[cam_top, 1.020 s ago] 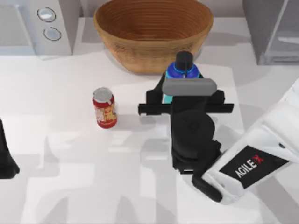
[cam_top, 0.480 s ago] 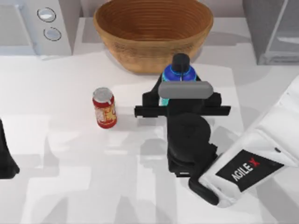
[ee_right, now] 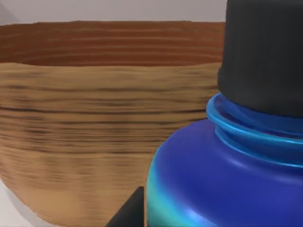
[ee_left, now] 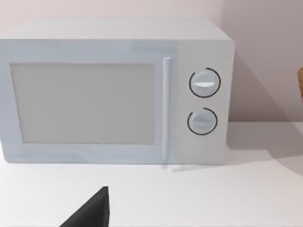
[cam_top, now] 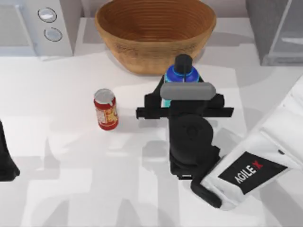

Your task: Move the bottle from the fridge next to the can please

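Note:
The turquoise bottle with its blue shoulder and black cap stands upright just in front of the wicker basket, right of the table's middle. My right gripper is shut on the bottle's body from the near side. In the right wrist view the bottle sits very close, with one black finger against its side. The red can stands upright well to the left of the bottle, apart from it. The grey fridge is at the far right corner. My left gripper is parked at the table's left edge.
A large wicker basket stands at the back centre, right behind the bottle. A white microwave with two round knobs fills the back left corner, also facing the left wrist as the microwave. Bare table lies between can and bottle.
Over the last second my right gripper shifted slightly left, carrying the bottle with it; it has barely moved in the last half second. Can and left arm stayed put.

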